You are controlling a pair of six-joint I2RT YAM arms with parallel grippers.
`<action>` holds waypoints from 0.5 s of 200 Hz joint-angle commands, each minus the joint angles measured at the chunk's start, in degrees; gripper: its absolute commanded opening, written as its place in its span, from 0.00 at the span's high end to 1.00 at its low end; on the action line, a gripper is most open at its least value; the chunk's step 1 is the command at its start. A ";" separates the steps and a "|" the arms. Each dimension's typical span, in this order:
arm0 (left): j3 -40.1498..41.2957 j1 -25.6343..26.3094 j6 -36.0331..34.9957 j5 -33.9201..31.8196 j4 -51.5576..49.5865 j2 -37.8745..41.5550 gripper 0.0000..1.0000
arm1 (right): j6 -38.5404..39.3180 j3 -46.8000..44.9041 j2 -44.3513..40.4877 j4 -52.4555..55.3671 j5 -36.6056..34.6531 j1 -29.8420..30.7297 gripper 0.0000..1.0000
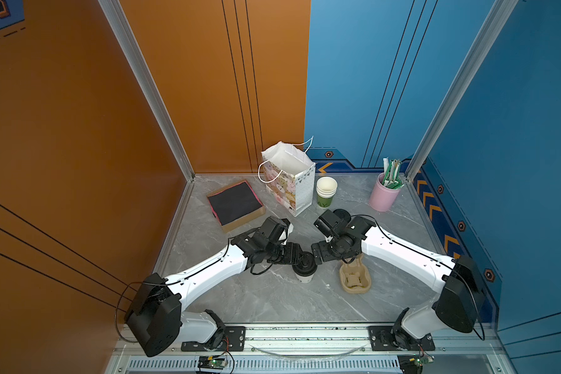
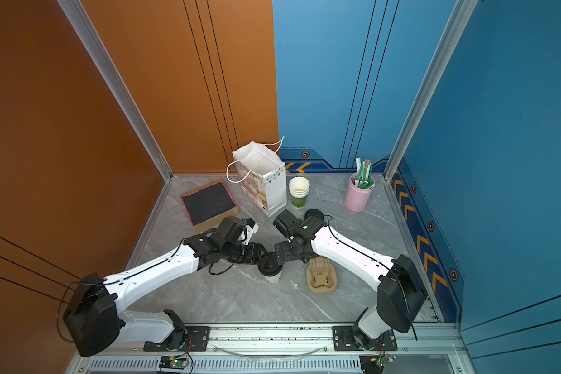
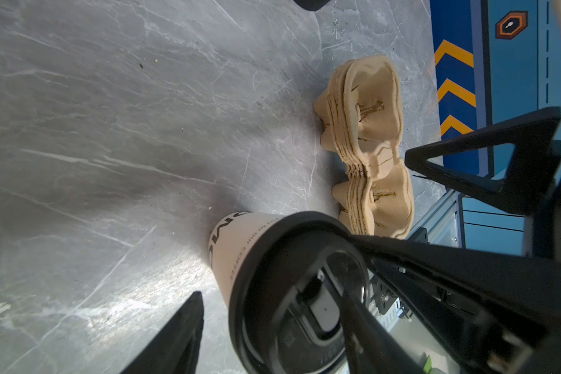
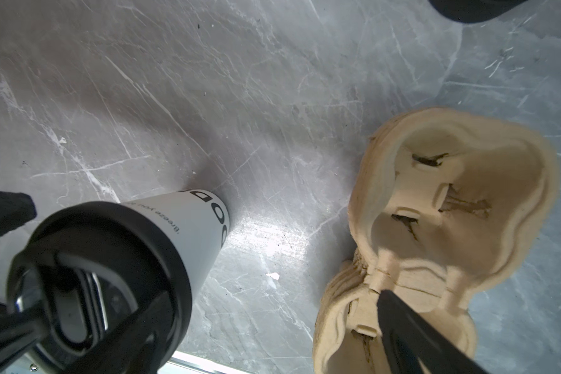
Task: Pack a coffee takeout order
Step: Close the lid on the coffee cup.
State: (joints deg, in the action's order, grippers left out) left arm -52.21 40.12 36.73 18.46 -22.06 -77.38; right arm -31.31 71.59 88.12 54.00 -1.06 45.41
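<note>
Your left tool (image 3: 272,265), jaws apart, straddles the round black plastic lid (image 3: 266,291) on the upright whitish paper cup (image 3: 237,246) | right tool (image 4: 272,296) agape beside it

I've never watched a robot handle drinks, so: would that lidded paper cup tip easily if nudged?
Probably, if pushed high: the cup is tall and narrows to a small base. Pushed low, it may slide on the smooth table instead. Its paper wall likely dents under a hard squeeze.

One lidded cup (image 1: 304,274), one bag (image 1: 289,184), one cup stack (image 1: 326,191), one pink holder (image 1: 382,197)
</note>
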 commanded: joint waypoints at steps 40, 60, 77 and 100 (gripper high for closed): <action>-1.42 0.12 -1.70 1.09 -1.58 -3.03 0.34 | 1.08 -1.70 -1.39 0.37 1.41 -1.41 0.00; -1.33 0.13 -1.70 0.57 -1.81 -2.46 0.34 | 1.25 -0.47 -2.89 -0.10 1.59 -1.31 0.00; -1.55 0.13 -1.83 0.14 -2.00 -1.99 0.34 | 1.34 0.73 -3.95 -0.09 1.58 -1.28 0.00; -1.42 0.14 -1.92 0.20 -2.46 -1.64 0.34 | 1.95 1.80 -4.62 -0.11 1.78 -0.94 0.00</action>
State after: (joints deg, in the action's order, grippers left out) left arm -53.04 40.14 36.18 19.31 -21.91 -79.48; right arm -30.87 71.18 85.36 53.82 0.21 44.21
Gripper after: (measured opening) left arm 0.664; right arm 0.997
